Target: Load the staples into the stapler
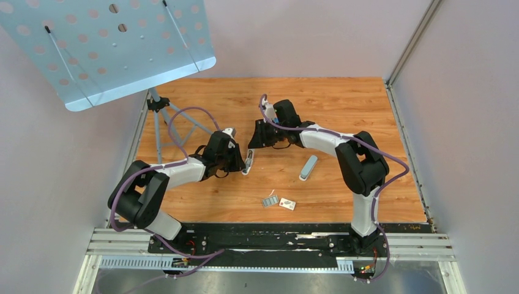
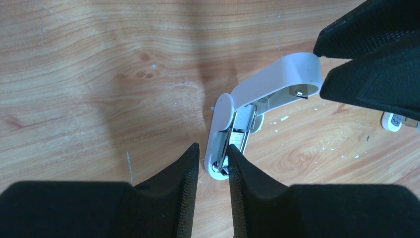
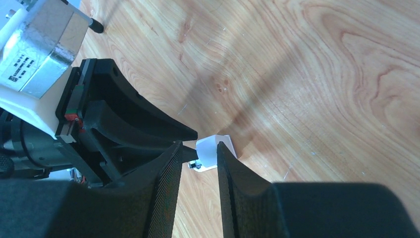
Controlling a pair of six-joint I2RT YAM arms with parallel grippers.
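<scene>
My left pincer [image 2: 212, 148] pinching stapler [image 2: 220, 119] bottom, pinning it flat. My right pincer [image 3: 199, 145] part open at raised lid's end, not gripping it yet. Staples [image 1: 270, 200] lying on table [image 1: 367, 110] beside box [image 1: 287, 204], waiting.

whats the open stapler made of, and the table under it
stapler: seemingly matte white plastic, with a smooth rounded shell. The channel inside looks like shiny bare metal. table: wood or wood-look laminate, orange-brown grain with knots, lightly scuffed.
</scene>
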